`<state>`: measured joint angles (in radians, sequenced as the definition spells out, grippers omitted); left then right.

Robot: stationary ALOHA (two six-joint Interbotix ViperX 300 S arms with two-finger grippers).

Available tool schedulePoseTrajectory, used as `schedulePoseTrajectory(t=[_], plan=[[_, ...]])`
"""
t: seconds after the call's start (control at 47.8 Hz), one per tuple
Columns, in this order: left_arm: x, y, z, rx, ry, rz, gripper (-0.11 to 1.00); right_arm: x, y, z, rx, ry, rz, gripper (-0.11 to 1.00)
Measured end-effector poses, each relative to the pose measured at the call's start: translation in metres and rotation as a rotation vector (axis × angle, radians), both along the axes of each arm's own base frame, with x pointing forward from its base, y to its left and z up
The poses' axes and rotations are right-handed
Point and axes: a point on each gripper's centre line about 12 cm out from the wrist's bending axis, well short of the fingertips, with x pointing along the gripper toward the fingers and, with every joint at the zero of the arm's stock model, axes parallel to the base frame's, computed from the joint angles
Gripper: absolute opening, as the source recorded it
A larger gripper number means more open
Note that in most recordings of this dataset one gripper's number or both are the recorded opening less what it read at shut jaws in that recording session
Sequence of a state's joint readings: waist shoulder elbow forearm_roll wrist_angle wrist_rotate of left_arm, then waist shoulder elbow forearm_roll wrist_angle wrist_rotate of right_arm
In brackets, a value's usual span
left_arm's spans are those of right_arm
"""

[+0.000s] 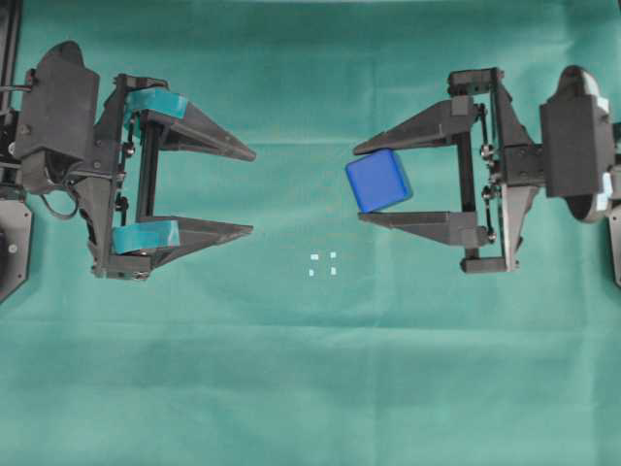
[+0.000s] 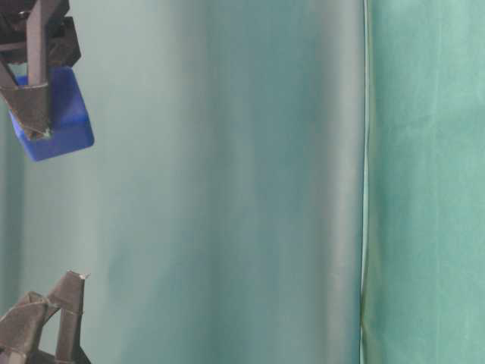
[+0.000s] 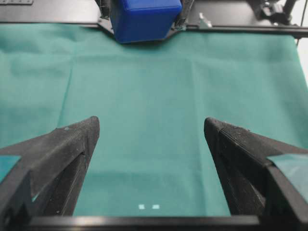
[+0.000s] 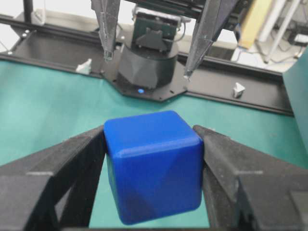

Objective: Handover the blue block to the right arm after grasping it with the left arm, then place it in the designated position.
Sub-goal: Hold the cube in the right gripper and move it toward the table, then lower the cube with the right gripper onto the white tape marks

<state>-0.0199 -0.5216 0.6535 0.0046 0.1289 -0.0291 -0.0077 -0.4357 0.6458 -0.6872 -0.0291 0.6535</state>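
The blue block point(image 1: 378, 181) sits slightly tilted between the all-black fingers of my right gripper point(image 1: 359, 183), which is shut on it right of the table's middle. In the right wrist view the block point(image 4: 151, 163) fills the gap between both fingers, and the right gripper point(image 4: 150, 132) presses on its two sides. My left gripper point(image 1: 252, 192), banded with teal tape, stands wide open and holds nothing, a hand's width left of the block. The four white marks of the designated position point(image 1: 323, 264) lie on the cloth below and between the two grippers, also low in the left wrist view as the designated position point(image 3: 148, 207).
A green cloth point(image 1: 310, 388) covers the whole table. The left arm's black base point(image 4: 147, 62) and black frame rails point(image 4: 231, 91) stand beyond the cloth's far edge in the right wrist view. The block point(image 2: 57, 114) shows top left in the table-level view.
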Motion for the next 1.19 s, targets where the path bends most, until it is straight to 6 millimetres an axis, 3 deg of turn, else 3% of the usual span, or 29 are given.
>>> schedulePoseTrajectory(t=[0.775,1.193], plan=[[0.001,0.000,0.001,0.000,-0.008,0.000,1.00,-0.015,0.004,-0.036,0.086,0.318,-0.174,0.61],[0.001,0.000,0.001,0.000,-0.011,0.000,1.00,-0.016,0.006,-0.038,0.097,0.342,-0.179,0.61]])
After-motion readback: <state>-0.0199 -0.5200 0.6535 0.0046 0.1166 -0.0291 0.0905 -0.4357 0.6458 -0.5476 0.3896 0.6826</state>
